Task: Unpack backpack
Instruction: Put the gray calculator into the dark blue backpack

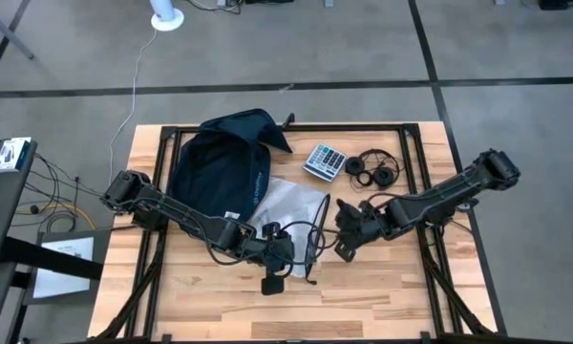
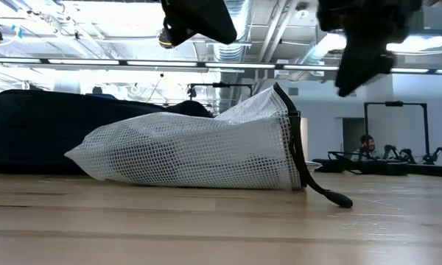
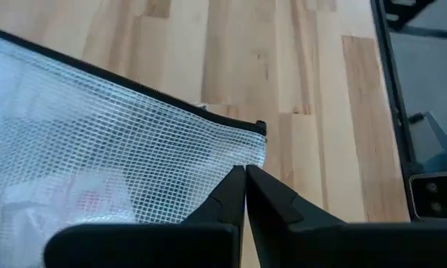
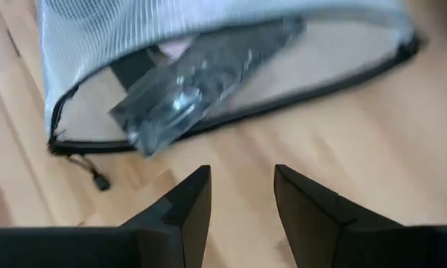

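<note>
backpack: on desk, well behind both sets of fingers
out already: mesh pouch, calculator, headphones
left fingers: pressed together, empty, above pouch edge
right fingers: spread, empty, facing pouch mouth
left: can't tell what remains inside

One backpack, one mesh pouch, one calculator, one pair of headphones.

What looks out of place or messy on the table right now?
The mesh pouch lies on its side beside the backpack, its zipper mouth gaping, and a shiny plastic-wrapped item pokes out of the opening toward the open right gripper. Nothing looks spilled or damaged.
</note>
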Controlling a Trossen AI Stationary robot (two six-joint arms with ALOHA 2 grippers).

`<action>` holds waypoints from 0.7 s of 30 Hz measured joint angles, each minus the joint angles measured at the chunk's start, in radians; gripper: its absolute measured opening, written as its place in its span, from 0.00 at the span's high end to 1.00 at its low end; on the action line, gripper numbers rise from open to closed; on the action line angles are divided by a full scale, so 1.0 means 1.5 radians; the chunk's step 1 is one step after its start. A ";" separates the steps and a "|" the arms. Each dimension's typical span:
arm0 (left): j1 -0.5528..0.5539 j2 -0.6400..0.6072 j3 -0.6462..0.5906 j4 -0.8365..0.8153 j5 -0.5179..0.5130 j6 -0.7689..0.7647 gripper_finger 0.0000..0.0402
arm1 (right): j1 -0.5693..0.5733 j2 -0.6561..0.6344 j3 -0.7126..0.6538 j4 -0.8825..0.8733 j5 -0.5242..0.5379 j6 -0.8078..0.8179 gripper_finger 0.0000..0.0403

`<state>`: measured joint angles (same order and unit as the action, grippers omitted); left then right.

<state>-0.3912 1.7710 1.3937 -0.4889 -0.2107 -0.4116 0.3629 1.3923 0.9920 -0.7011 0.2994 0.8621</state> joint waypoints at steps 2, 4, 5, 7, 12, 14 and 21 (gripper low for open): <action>0.000 0.000 0.000 -0.003 -0.017 -0.015 1.00 | -0.028 0.001 0.000 0.010 0.009 -0.074 0.65; 0.000 0.000 0.000 -0.014 -0.022 -0.028 1.00 | -0.070 0.001 0.000 0.011 0.012 -0.158 0.65; 0.000 0.000 0.000 -0.018 -0.023 -0.034 1.00 | -0.095 0.001 0.000 0.015 0.013 -0.197 0.65; 0.000 0.000 0.000 -0.031 -0.023 -0.048 1.00 | -0.155 0.001 0.000 0.034 0.012 -0.246 0.64; 0.000 0.000 0.000 -0.057 -0.024 -0.083 1.00 | -0.319 0.012 0.001 0.099 -0.010 -0.301 0.61; 0.000 0.000 0.000 -0.068 -0.024 -0.094 1.00 | -0.361 0.030 0.001 0.120 -0.020 -0.354 0.57; -0.001 0.000 0.000 -0.115 -0.024 -0.147 1.00 | -0.423 0.145 0.001 0.165 -0.062 -0.457 0.40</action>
<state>-0.3927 1.7710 1.3937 -0.6611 -0.2474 -0.6326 -0.2723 1.6097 0.9928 -0.4536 0.2070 0.1764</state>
